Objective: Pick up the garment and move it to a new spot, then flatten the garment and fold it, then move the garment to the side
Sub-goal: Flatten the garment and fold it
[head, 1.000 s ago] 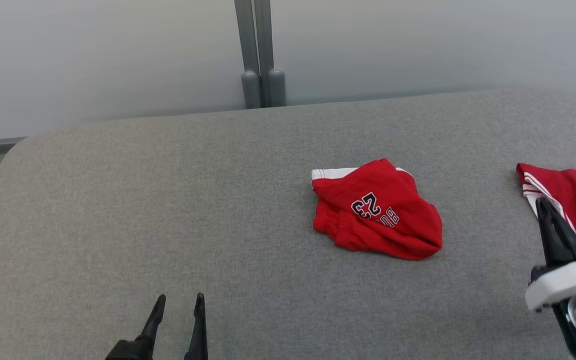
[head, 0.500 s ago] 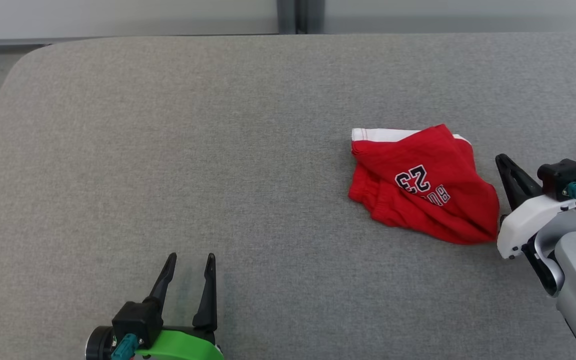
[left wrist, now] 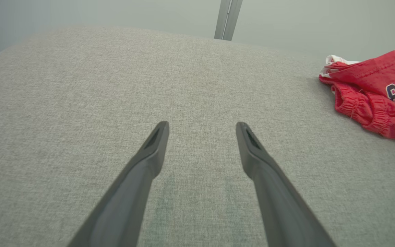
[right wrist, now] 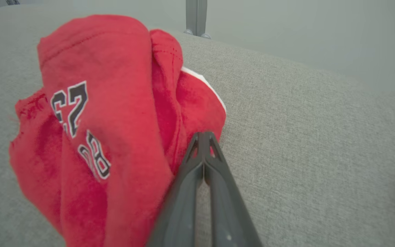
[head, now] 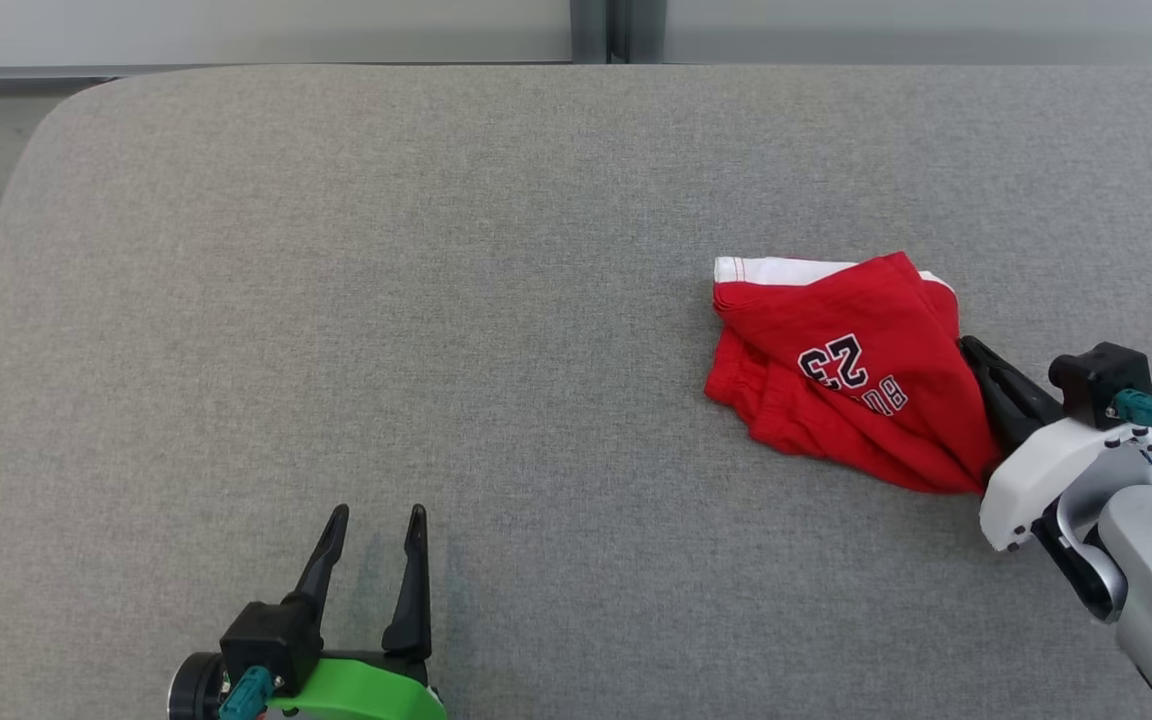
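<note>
Your garment (head: 841,375), a crumpled pair of red shorts, lies on the grey table (head: 436,300). Your right gripper (head: 971,350) is closed, its tips touching the garment's right edge. Your left gripper (head: 376,515) stands spread, well left of the garment.

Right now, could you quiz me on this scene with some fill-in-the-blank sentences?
The number on the red shorts is ____.
The left jaws, away from the shorts, stand ____.
The right jaws, at the shorts' edge, are ____.
The shorts' trim is ____.
Missing: 23; open; shut; white.
</note>
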Available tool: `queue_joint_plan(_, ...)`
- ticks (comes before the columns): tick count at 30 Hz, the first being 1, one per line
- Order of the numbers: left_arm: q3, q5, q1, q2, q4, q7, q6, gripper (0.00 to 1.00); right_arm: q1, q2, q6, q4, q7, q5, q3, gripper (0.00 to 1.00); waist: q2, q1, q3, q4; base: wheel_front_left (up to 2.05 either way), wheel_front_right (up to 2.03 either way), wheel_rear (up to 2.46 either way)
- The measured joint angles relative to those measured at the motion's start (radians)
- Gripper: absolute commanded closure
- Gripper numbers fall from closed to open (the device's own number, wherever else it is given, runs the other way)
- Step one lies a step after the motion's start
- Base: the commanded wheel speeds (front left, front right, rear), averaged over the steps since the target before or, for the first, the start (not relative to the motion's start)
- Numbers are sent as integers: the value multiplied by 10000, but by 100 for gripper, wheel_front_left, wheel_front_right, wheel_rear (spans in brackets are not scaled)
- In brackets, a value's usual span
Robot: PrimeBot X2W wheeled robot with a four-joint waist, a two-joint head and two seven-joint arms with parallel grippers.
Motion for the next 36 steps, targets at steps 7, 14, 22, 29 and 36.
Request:
queue_joint_plan(7, -12, -79, 46, 0, -59, 0, 52, 0, 311, -169, 0, -740, -6, 318, 897, 100, 0, 0, -43, -129, 0, 0, 0)
queue_joint_plan(14, -40, -176, 27, 0, -69, 0, 56, 0, 221, -165, 2, -1206, -10, 466, 1682, 100, 0, 0, 24, -129, 0, 0, 0)
queue_joint_plan(22, -211, -332, -12, 0, -35, 0, 138, 0, -39, -153, 0, -1271, -12, 537, 2673, 100, 0, 0, -48, 127, 0, 0, 0)
queue_joint_plan(29, -357, -535, 70, 0, -8, 0, 280, 0, -53, 12, 0, -1093, -10, 629, 3591, 100, 0, 0, -348, 449, 0, 0, 0)
queue_joint_plan(36, -332, -633, 458, 0, 35, 0, 380, 0, 261, 410, 0, -1104, -10, 957, 4506, 100, 0, 0, -916, 647, 0, 0, 0)
